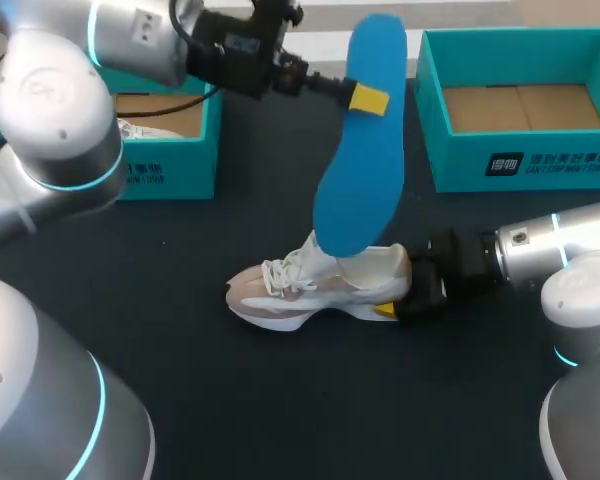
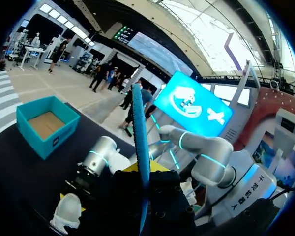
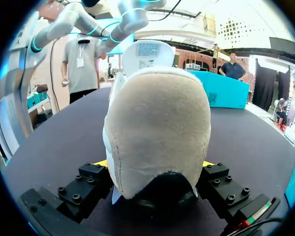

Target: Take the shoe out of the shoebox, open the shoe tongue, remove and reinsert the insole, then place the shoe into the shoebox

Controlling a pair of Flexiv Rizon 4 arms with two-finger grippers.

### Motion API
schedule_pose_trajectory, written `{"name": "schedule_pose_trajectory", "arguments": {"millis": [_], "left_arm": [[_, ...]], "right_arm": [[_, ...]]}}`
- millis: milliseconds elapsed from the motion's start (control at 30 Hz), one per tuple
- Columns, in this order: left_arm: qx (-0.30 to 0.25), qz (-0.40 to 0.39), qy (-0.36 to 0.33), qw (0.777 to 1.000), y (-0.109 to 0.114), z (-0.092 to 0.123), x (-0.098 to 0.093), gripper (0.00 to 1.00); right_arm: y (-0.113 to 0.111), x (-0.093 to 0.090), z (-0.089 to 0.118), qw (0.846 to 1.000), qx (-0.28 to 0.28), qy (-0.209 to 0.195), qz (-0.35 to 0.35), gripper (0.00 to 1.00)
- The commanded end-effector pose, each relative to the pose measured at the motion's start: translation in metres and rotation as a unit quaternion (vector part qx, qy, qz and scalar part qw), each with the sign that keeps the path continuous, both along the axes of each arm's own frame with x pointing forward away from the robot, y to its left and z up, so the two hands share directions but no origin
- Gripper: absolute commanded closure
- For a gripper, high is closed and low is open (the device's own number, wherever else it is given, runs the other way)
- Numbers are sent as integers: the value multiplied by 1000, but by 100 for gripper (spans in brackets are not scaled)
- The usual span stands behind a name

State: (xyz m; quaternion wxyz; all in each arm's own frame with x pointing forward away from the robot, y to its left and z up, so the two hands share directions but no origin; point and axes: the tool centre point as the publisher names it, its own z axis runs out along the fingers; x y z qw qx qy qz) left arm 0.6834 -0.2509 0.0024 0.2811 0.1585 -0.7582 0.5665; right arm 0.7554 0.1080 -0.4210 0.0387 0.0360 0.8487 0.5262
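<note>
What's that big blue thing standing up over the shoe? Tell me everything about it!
It is an insole: bright blue, flat, thin and foot-shaped, seemingly foam. It stands almost upright, tilted slightly. The left gripper pinches it near its upper end, and its lower end hangs in the air above the shoe. Nothing else touches it.

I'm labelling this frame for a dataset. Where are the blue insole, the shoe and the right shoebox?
blue insole (image 1: pixel 363 150): head view, middle of its blue face.
shoe (image 1: pixel 325 288): head view, side of the upper.
right shoebox (image 1: pixel 460 162): head view, bare front wall.
</note>
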Motion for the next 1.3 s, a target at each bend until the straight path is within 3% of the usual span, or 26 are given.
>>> {"name": "schedule_pose_trajectory", "arguments": {"millis": [33,167,433,733,1300], "left_arm": [[14,20,9,1000,7,28,-17,100],[14,36,7,999,4,48,-30,100],[8,51,89,995,1,68,-55,100],[13,45,160,986,0,71,-65,100],[-7,33,188,982,3,61,-75,100]], "right_arm": [[3,0,-4,1000,-1,0,0,100],[3,0,-4,1000,-1,0,0,100],[3,0,-4,1000,-1,0,0,100],[3,0,-4,1000,-1,0,0,100],[3,0,-4,1000,-1,0,0,100]]}}
